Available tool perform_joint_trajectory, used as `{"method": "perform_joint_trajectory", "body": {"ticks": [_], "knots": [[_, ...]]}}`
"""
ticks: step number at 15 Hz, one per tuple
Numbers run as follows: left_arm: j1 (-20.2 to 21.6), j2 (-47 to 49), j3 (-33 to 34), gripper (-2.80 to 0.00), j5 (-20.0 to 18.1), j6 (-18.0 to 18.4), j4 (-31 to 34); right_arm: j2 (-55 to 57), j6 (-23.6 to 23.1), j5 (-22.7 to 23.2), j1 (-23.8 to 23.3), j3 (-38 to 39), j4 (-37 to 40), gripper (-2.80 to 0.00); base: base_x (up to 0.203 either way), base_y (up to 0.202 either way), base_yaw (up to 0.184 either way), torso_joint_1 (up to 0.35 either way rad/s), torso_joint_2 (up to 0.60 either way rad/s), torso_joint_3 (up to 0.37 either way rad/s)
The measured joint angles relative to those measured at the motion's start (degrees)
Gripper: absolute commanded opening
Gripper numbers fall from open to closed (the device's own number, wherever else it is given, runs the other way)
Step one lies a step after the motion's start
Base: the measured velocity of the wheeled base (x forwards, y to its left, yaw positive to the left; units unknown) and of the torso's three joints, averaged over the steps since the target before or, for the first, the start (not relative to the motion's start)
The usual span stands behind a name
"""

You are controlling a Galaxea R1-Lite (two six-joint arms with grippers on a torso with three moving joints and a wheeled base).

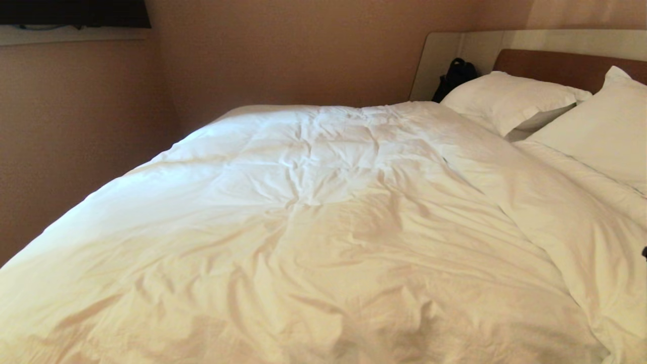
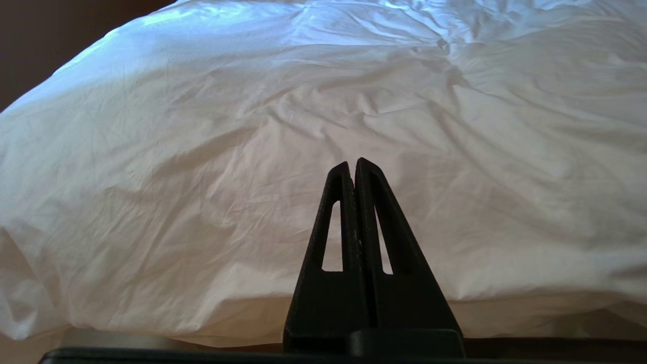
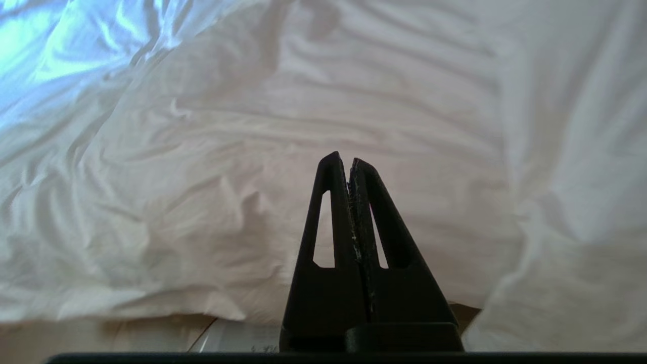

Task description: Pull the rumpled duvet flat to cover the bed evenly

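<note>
Fingers of right gripper (image 3: pixel 349 159) pressed together, empty, before duvet (image 3: pixel 252 151).

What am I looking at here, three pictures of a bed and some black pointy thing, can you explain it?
These come from a two-armed robot making a bed. The wide picture is its head camera: a white duvet spread over the bed, still wrinkled, with pillows by the headboard. The other two are cameras on its wrists. The black wedge is a gripper: the left gripper and the right gripper, each shut, holding nothing, pointing at the duvet's near edge.
</note>
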Motion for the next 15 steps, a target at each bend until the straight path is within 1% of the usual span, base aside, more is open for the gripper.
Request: {"method": "perform_joint_trajectory", "body": {"ticks": [3,6,9,12,15], "knots": [[0.00,0.00,0.00,-2.80,-0.02,0.22,-0.02,-6.53,-0.29,-4.81,0.12,1.05,1.92,-2.80,0.000,0.000,0.000,0.000,0.00,0.000],[0.00,0.00,0.00,-2.80,-0.02,-0.02,0.11,-13.05,-0.44,-11.58,-0.43,1.55,3.62,-2.80,0.000,0.000,0.000,0.000,0.00,0.000],[0.00,0.00,0.00,-2.80,0.00,0.04,0.12,-20.48,-1.89,-17.55,-3.06,2.83,5.47,-2.80,0.000,0.000,0.000,0.000,0.00,0.000],[0.00,0.00,0.00,-2.80,-0.02,-0.05,0.09,-28.13,-5.45,-21.26,-5.22,5.60,5.65,-2.80,0.000,0.000,0.000,0.000,0.00,0.000],[0.00,0.00,0.00,-2.80,-0.03,-0.20,0.06,-33.49,-8.33,-22.28,-5.73,8.02,5.89,-2.80,0.000,0.000,0.000,0.000,0.00,0.000]]}}
